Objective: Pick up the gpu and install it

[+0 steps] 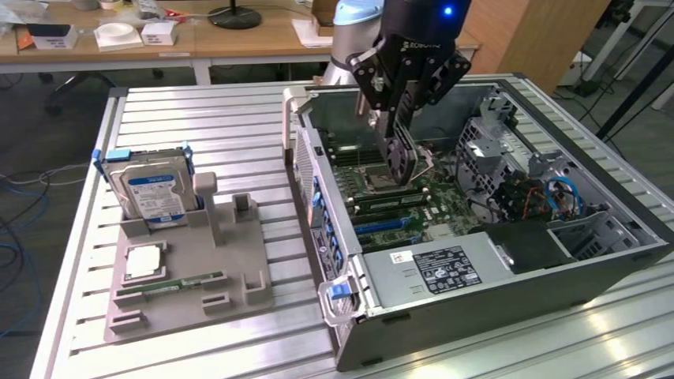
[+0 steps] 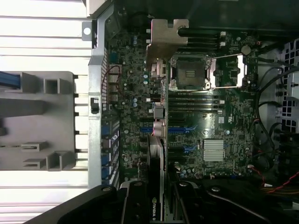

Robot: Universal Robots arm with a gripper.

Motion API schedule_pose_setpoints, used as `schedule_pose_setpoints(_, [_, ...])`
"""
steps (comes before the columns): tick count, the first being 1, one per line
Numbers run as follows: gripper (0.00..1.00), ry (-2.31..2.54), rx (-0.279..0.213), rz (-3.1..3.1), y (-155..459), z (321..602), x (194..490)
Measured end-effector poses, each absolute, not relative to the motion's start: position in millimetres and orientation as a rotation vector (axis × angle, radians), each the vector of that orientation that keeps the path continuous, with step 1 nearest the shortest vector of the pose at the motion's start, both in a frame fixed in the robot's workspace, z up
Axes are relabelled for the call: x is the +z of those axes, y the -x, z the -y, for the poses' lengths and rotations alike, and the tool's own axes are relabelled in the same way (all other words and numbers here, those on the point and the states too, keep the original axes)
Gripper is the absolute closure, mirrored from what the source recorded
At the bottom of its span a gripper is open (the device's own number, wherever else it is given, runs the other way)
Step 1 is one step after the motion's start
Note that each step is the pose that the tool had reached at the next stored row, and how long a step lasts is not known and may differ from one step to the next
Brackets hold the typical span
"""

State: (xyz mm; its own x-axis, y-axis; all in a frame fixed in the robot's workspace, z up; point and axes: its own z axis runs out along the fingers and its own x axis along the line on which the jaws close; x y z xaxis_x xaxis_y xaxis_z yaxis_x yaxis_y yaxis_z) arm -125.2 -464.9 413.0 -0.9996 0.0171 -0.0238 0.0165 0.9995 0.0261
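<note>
Inside the open computer case [image 1: 316, 170], my gripper [image 1: 405, 146] is shut on the gpu [image 1: 406, 166]. The card hangs upright over the motherboard [image 1: 416, 197], near the CPU socket [image 1: 374, 178]. In the wrist view I see the gpu [image 2: 158, 154] edge-on between my two fingers [image 2: 135, 200], and my gripper [image 2: 161, 198] clamps its dark side. Its silver end bracket [image 2: 164, 39] points toward the top of the wrist view. The blue expansion slots [image 2: 182, 130] lie just beside the card's lower edge. The card does not touch the board.
A grey holder [image 1: 195, 272] on the slatted metal table [image 1: 200, 118] carries a hard drive with a blue label [image 1: 153, 189], a CPU [image 1: 142, 260] and a narrow RAM stick [image 1: 169, 284]. In the case, the power supply [image 1: 443, 268] and cables [image 1: 558, 193] crowd the exterior view's right.
</note>
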Motion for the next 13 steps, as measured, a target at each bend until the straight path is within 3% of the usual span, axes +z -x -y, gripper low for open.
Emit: schedule_pose_setpoints(13, [0.74, -0.026, 0.04, -3.117, 118.3, 464.9, 412.9])
